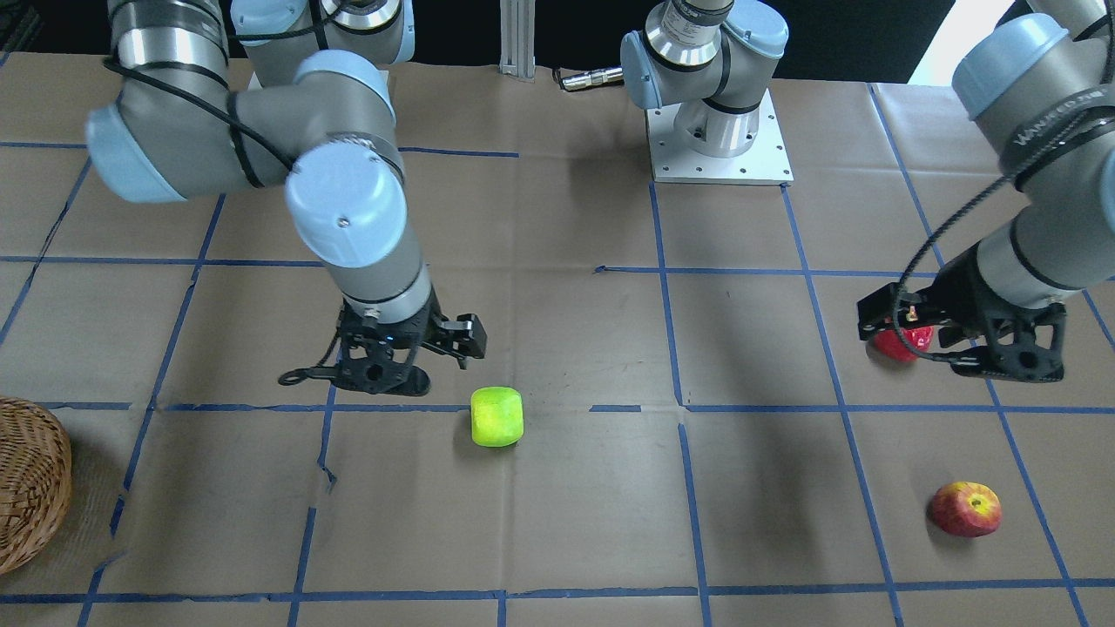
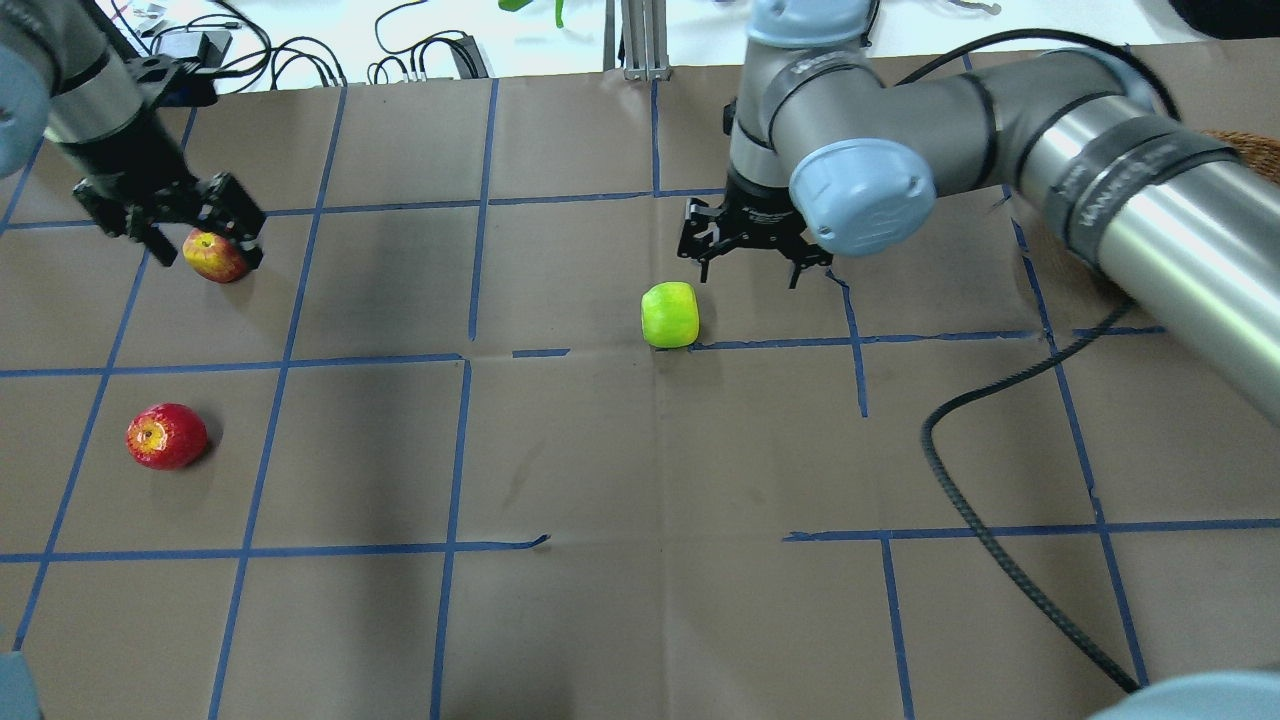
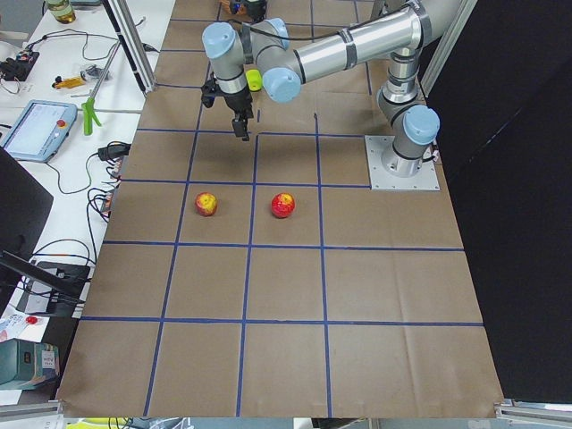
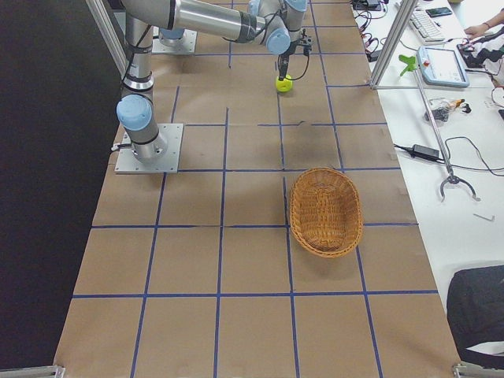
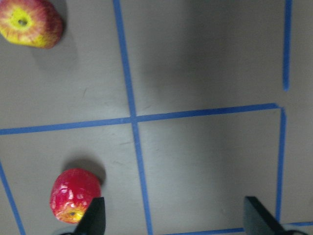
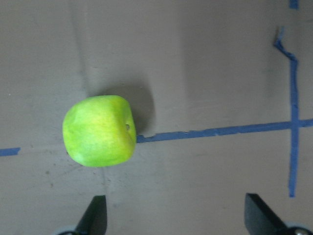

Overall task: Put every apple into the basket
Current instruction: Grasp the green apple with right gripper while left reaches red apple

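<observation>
left gripper (image 2: 190,235): apart by red apple (image 2: 213,256), likely to straddle it | right gripper (image 2: 748,268): apart beside green apple (image 2: 670,314) | your basket (image 4: 325,211): no apples

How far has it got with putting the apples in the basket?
Nothing is done yet: the basket is empty. Neither gripper holds anything. The left gripper is open near the red apple, and the right gripper is open near the green apple. All three, including the red-and-yellow apple, lie on the table, waiting to be moved.
</observation>
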Robot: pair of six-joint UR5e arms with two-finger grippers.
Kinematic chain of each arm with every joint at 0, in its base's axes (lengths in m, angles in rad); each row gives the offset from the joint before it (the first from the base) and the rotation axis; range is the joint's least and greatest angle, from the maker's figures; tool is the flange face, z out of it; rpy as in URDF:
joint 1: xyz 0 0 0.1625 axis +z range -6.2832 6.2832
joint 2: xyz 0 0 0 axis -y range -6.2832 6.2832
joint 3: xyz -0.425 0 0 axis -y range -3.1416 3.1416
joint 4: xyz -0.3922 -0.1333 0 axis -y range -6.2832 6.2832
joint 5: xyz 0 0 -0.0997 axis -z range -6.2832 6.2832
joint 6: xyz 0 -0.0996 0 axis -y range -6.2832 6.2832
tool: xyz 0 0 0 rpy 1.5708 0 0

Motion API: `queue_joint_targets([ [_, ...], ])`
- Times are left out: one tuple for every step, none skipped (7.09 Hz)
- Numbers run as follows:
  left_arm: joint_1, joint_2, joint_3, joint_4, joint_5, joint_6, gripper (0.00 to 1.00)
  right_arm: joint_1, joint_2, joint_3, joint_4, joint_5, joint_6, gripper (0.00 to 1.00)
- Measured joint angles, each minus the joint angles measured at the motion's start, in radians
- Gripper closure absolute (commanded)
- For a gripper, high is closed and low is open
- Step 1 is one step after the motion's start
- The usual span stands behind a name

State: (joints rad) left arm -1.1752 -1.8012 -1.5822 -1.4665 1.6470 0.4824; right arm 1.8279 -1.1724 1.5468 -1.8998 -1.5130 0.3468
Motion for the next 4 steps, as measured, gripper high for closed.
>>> queue_joint_targets([
  [0.097,0.003,-0.087,0.096,0.033,0.112,0.01,0.051,0.064,-0.039,-0.026,-0.004,0.030,0.00],
  [0.166,0.001,-0.176,0.210,0.048,0.204,0.01,0.085,0.111,-0.060,-0.056,-0.011,0.040,0.00],
  [0.211,-0.001,-0.267,0.323,0.054,0.256,0.01,0.102,0.149,-0.066,-0.102,-0.016,0.033,0.03],
  [0.234,-0.001,-0.339,0.414,0.056,0.278,0.01,0.107,0.181,-0.067,-0.142,-0.039,0.005,0.03],
])
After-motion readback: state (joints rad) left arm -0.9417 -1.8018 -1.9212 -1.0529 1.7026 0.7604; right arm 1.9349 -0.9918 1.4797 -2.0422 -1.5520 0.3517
